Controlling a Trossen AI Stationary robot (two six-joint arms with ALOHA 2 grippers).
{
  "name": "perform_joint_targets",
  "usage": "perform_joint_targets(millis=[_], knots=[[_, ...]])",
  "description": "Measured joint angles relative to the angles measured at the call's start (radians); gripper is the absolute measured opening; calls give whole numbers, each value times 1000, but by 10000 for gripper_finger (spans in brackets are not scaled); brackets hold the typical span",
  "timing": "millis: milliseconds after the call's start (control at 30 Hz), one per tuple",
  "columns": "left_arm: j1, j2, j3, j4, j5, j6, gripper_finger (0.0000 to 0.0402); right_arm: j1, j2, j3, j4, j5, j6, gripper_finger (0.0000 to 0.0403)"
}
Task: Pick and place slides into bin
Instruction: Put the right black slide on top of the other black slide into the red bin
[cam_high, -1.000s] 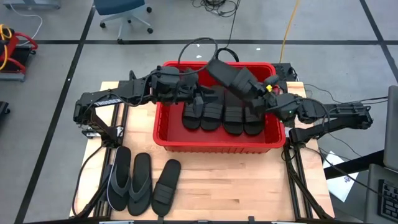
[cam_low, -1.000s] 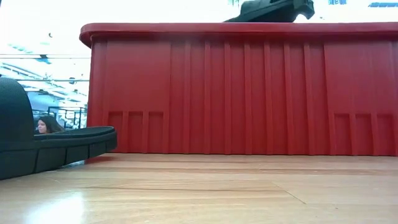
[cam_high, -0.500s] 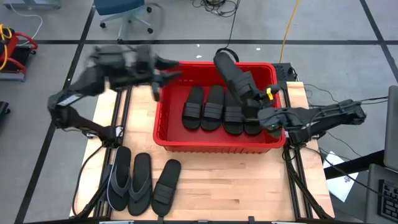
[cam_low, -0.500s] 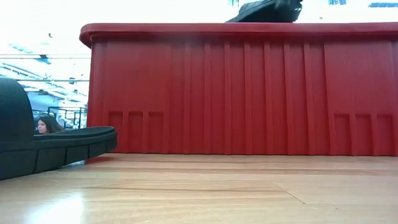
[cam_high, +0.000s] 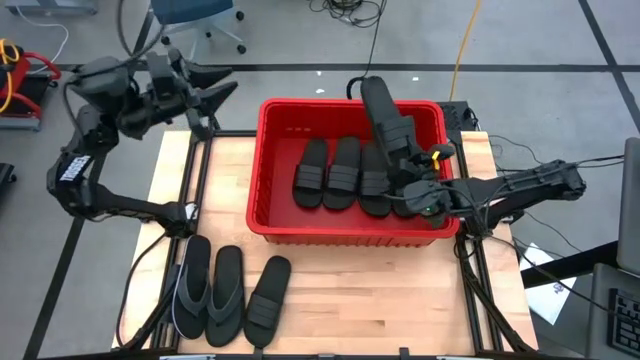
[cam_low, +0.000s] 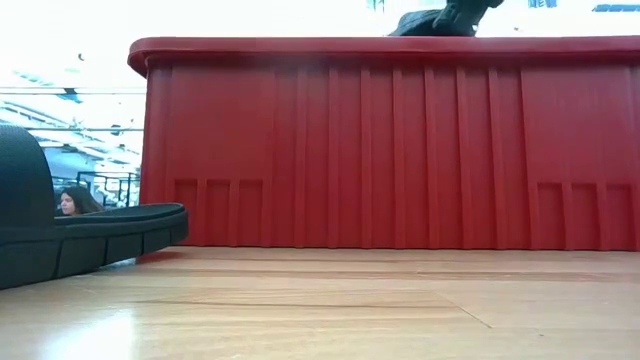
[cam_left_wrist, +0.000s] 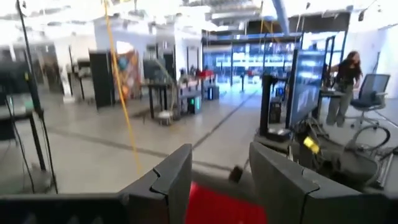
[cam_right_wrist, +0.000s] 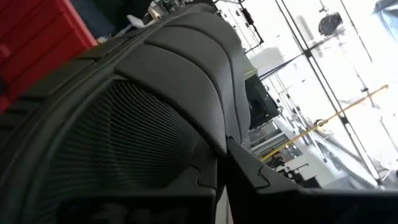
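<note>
Right hand (cam_high: 422, 192) grips a slide (cam_high: 385, 115) over the bin (cam_high: 270, 215).

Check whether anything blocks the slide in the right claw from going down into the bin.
Partly: the slide held by the right claw hangs over the bin, but two of the four slides inside already lie directly under it. Bare floor remains at the bin's left.

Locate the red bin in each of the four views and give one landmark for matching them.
High view: red bin at table centre, slides inside.
Low view: its ribbed wall fills most of the picture.
Left wrist view: red patch between the fingers.
Right wrist view: red corner.
Shared landmark: the bin's red rim.
</note>
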Motion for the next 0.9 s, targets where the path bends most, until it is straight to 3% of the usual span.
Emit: perform_joint_targets(millis=[133,267,433,633,800,900], knots=[[5,28,-1,-58,1,-13,166,11,-60,-84,3,-10,59,1],[4,49,-1,-60,9,-43,166,17,-105,-184,-9,-118,79,1],[4,73,-1,-58,9,-53,165,16,-148,-313,-129,-167,157,5],[4,86,0,-16,9,-72,165,-15,-191,-351,-269,-215,250,9],[4,95,-1,-3,8,-76,166,-70,-228,-352,-421,-381,457,7],[4,97,-1,-4,6,-84,166,-91,-231,-351,-439,-503,474,4]])
